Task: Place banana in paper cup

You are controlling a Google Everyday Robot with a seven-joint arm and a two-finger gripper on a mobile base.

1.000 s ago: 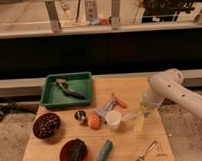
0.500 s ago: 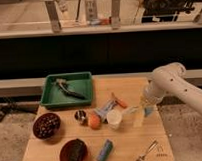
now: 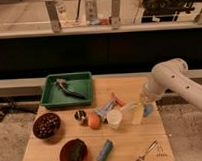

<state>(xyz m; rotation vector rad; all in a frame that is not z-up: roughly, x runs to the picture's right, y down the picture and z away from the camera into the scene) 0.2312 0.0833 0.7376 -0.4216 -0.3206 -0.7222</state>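
Your gripper [image 3: 144, 106] sits right of the paper cup [image 3: 115, 118]; orange fruit [image 3: 94, 121] crowds its left.

One table [image 3: 131, 144] holds everything. On it sits one green tray [image 3: 84, 85] with one dark tool [image 3: 70, 89] inside. There are two dark bowls: one [image 3: 46, 125] filled with small dark fruit, one [image 3: 73, 152] holding a dark lump. Cups number three: one paper cup [image 3: 115, 118], one metal cup [image 3: 80, 116] and one blue cup [image 3: 104, 112] (lying on its side, it seems). One orange [image 3: 94, 121], one carrot stick [image 3: 117, 100] and one banana [image 3: 137, 112]. One blue-green can [image 3: 105, 151] lies flat, and one metal utensil [image 3: 147, 152] near the front corner. One arm, one gripper [image 3: 145, 104], raised beside the banana.
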